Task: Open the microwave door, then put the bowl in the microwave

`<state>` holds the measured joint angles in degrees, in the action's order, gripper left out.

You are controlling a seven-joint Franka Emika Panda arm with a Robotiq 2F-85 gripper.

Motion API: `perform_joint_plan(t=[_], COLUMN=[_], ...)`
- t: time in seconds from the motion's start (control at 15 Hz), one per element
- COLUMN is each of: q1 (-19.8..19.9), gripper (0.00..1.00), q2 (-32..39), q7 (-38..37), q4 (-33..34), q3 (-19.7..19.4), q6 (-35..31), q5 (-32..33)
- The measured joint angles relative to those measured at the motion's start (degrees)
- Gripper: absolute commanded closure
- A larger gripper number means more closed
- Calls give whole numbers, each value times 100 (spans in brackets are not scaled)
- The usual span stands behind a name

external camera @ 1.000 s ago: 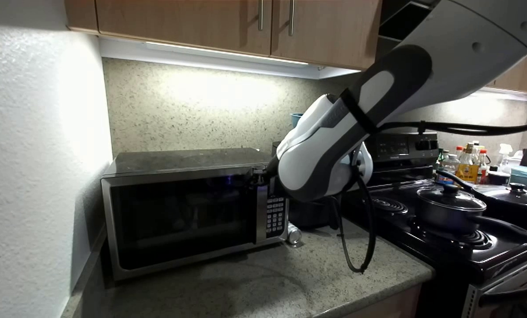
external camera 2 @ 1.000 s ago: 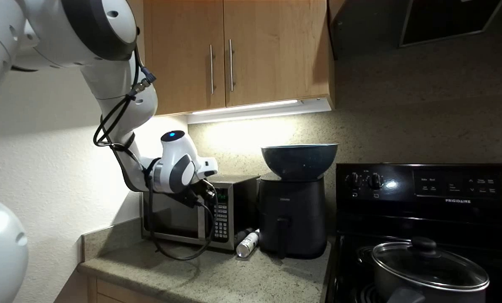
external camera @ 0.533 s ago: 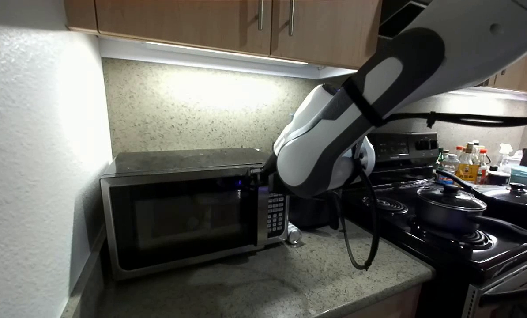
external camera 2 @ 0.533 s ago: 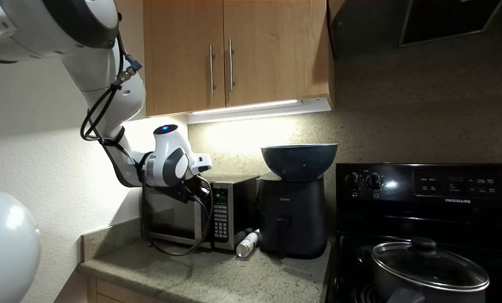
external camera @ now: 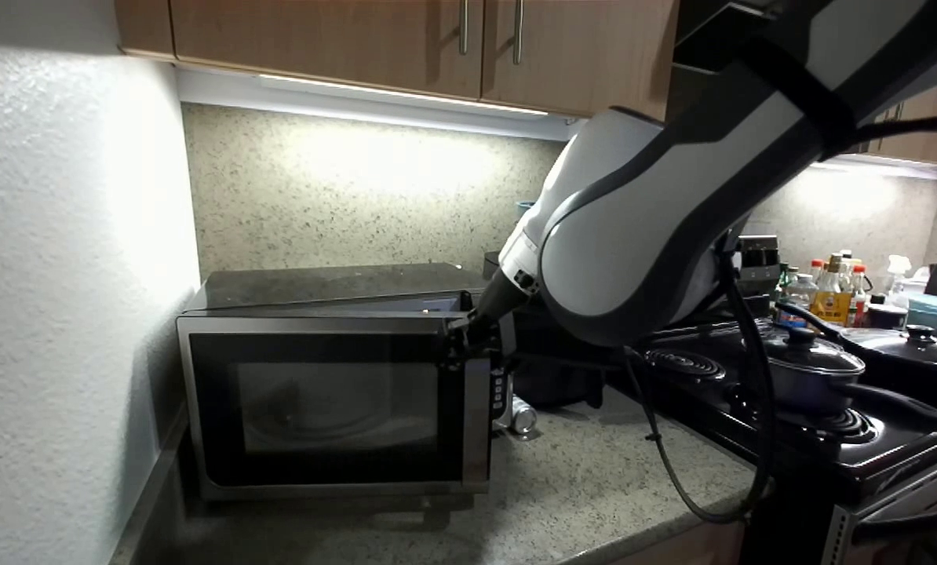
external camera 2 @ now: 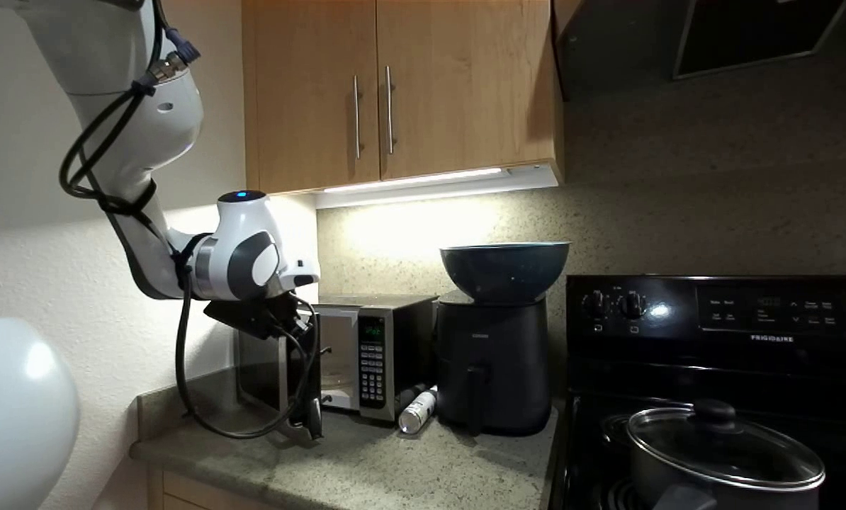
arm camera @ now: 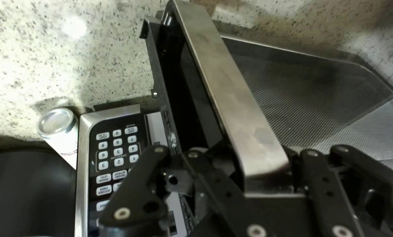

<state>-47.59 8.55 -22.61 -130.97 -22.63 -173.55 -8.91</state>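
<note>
Our end effector (external camera: 459, 345) is at the upper front of the microwave (external camera 2: 414, 347), pinching the ajar microwave door (external camera: 335, 408) by its satin steel handle (arm camera: 226, 89). The handle's long axis runs downward from the grip, the fine-meshed window (arm camera: 282, 105) stretching sideways, so we judge the pull must arc outward. The glossy dark-blue bowl (external camera 2: 504, 273) sits beside the microwave, atop a matte black air fryer (external camera 2: 494, 354).

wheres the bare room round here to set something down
Bare: the counter in front of the air fryer and white canister, between the partly open microwave door and the stove; the microwave's top, specks aside.

Crowded: between microwave and air fryer, where the canister lies; the air fryer's top, under the bowl; the door's free edge, by the arm.
</note>
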Motion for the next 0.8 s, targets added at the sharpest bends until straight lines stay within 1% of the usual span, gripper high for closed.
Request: perform_joint_plan(t=[0.07, 0.13, 0.53, 0.6, 0.67, 0.73, 0.8], q1=[-49, -61, -59, -60, -61, -64, -75], gripper=[93, 98, 98, 69, 67, 63, 57], q2=[-45, -56, -10, -26, -36, -43, -65], q7=[-89, -94, -80, -79, -80, -80, -79], q4=[-53, -68, -50, -67, -80, -89, -106], q3=[-43, -70, -43, -34, -30, -28, -26], q6=[-1, 0, 12, 15, 15, 13, 13], q5=[43, 62, 65, 73, 103, 159, 261])
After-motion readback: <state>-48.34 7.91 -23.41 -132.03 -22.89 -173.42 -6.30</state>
